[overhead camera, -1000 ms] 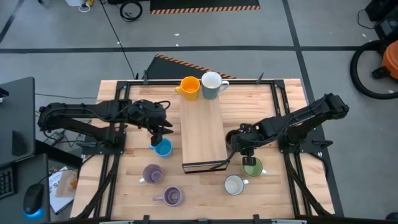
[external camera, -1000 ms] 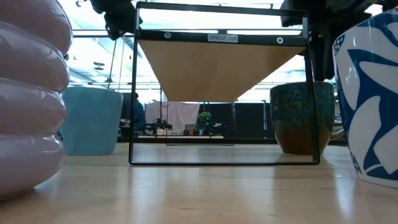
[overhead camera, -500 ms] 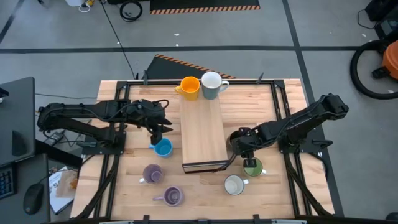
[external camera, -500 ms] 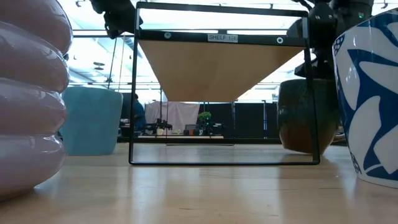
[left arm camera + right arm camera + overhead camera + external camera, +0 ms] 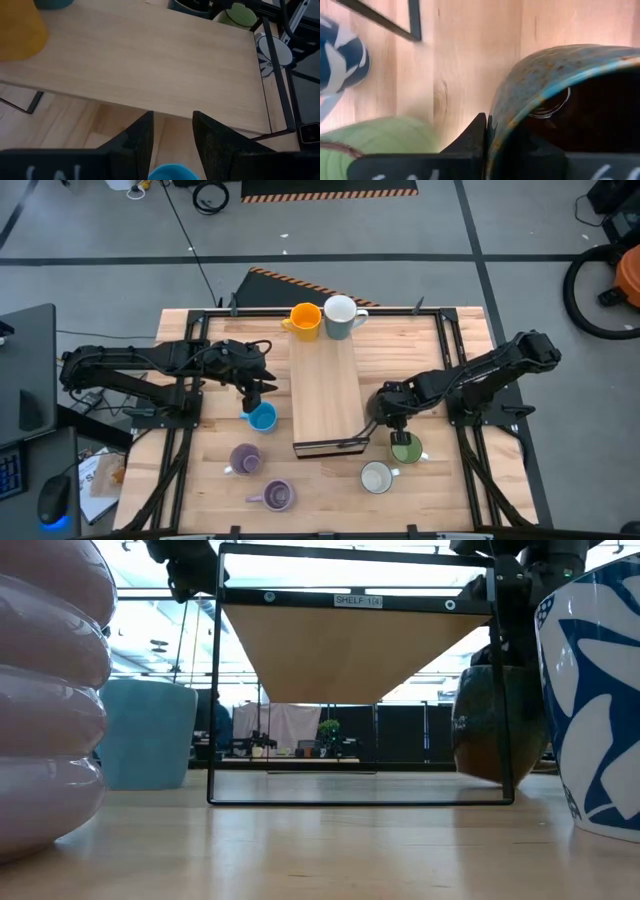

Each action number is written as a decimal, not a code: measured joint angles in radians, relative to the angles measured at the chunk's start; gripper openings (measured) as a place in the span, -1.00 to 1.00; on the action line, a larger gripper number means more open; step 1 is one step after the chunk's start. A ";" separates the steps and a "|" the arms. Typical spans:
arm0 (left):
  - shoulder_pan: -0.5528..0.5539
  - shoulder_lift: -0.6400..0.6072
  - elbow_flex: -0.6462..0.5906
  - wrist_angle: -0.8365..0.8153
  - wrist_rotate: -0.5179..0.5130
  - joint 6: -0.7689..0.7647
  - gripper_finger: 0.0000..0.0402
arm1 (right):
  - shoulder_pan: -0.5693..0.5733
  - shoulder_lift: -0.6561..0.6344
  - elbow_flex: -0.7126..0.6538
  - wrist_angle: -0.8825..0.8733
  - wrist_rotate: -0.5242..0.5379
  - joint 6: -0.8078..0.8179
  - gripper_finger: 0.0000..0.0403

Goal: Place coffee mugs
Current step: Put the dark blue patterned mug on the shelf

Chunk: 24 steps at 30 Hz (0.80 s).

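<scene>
A dark brown mug with a teal-speckled rim (image 5: 555, 75) stands on the table just right of the long wooden board (image 5: 325, 390); in the high view my right gripper (image 5: 385, 408) covers it. That gripper is shut on the mug. My left gripper (image 5: 172, 142) hangs open above the light blue mug (image 5: 262, 417), clear of it. An orange mug (image 5: 304, 320) and a grey-white mug (image 5: 340, 315) stand on the board's far end. The green mug (image 5: 405, 448), the white mug (image 5: 376, 477) and two lavender mugs (image 5: 246, 459) (image 5: 277, 495) stand on the table. My right gripper holds the dark brown mug by its rim (image 5: 495, 107), with one finger (image 5: 470, 137) outside the wall and the other inside the hollow. The fingers come steeply from above, pointing down. In the low view the mug (image 5: 495, 725) is tilted with its base at table level; whether it is lifted I cannot tell.
The board rests on a black wire frame (image 5: 215, 690), raised above the table. The green mug (image 5: 380, 145) and the white mug with a blue pattern (image 5: 340, 55) stand close by the held mug. Black rails (image 5: 455, 380) run along the table's sides.
My right gripper has come down onto the dark brown mug and now has its rim between the fingers. The mug has shifted slightly in the low view.
</scene>
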 joint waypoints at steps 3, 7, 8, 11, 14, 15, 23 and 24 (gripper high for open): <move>0.000 0.000 0.000 -0.002 0.000 0.000 -0.30 | -0.013 0.000 0.003 -0.007 -0.019 -0.003 -0.78; 0.000 0.000 0.000 -0.008 0.000 0.000 -0.30 | -0.033 0.005 0.043 -0.125 -0.028 -0.029 -0.77; 0.000 0.000 0.000 -0.008 0.000 0.000 -0.30 | -0.041 0.005 0.062 -0.167 -0.028 -0.041 -0.76; 0.000 0.000 0.000 -0.007 0.000 -0.005 -0.30 | -0.069 0.005 0.129 -0.261 -0.024 -0.106 -0.75; 0.000 0.000 0.000 -0.002 0.000 -0.007 -0.30 | -0.103 0.005 0.192 -0.394 -0.021 -0.160 -0.77; 0.000 0.000 0.000 0.000 0.000 -0.008 -0.30 | -0.114 0.005 0.216 -0.422 -0.018 -0.175 -0.77; 0.000 0.000 0.000 0.005 0.000 -0.040 -0.30 | -0.211 0.004 0.425 -0.535 0.092 -0.299 -0.76; 0.000 0.000 0.001 0.005 0.000 -0.048 -0.30 | -0.222 0.004 0.451 -0.532 0.105 -0.319 -0.76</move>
